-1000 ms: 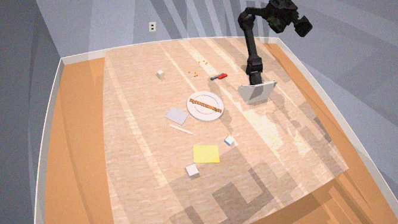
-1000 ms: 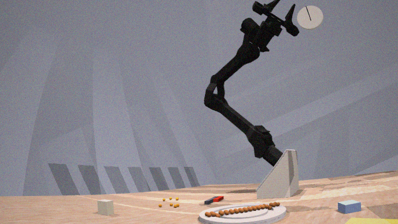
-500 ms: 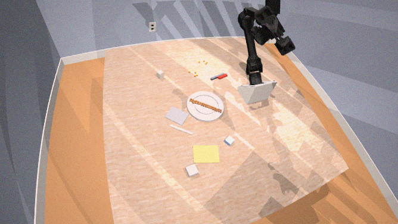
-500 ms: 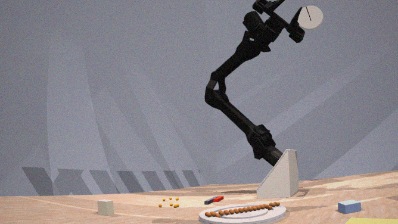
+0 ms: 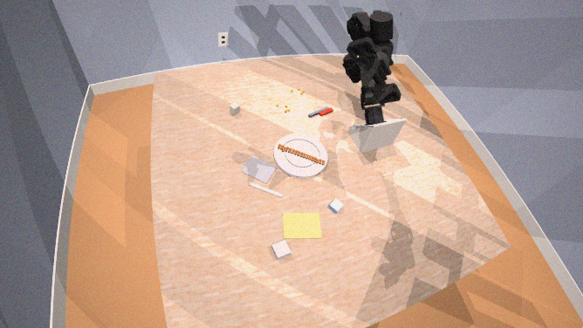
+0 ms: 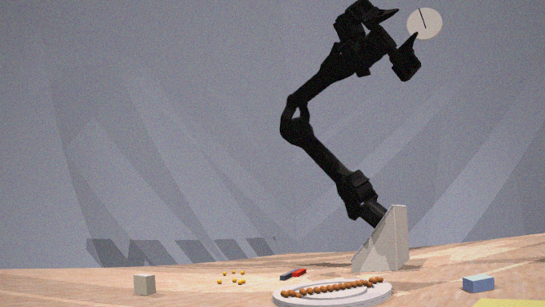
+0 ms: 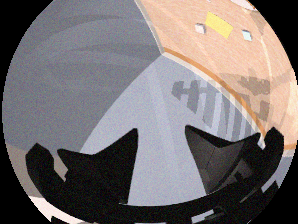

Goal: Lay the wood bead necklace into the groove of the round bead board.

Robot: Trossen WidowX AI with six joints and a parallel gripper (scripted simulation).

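The wood bead necklace [image 5: 301, 154] [image 6: 330, 288] lies stretched out in a narrow, nearly straight double row of orange-brown beads. It crosses the round bead board [image 5: 283, 165] [image 6: 343, 303] from one side to the other. The board is white, with a thin ring line marking its groove; the necklace cuts across this ring and does not follow its curve. My gripper [image 6: 407, 21] [image 7: 162, 130] is open and empty, raised high above the table and away from the board. In the top view the fingers cannot be made out against the dark arm.
A grey square plate [image 5: 260, 171] and white stick [image 5: 265, 190] lie beside the board. A blue block [image 5: 336, 206] [image 6: 478, 283], yellow sheet [image 5: 302, 226] and white block [image 5: 281, 249] lie nearer the front. A red-and-dark item [image 5: 325, 112], small yellow pieces and a beige block [image 5: 235, 109] are behind.
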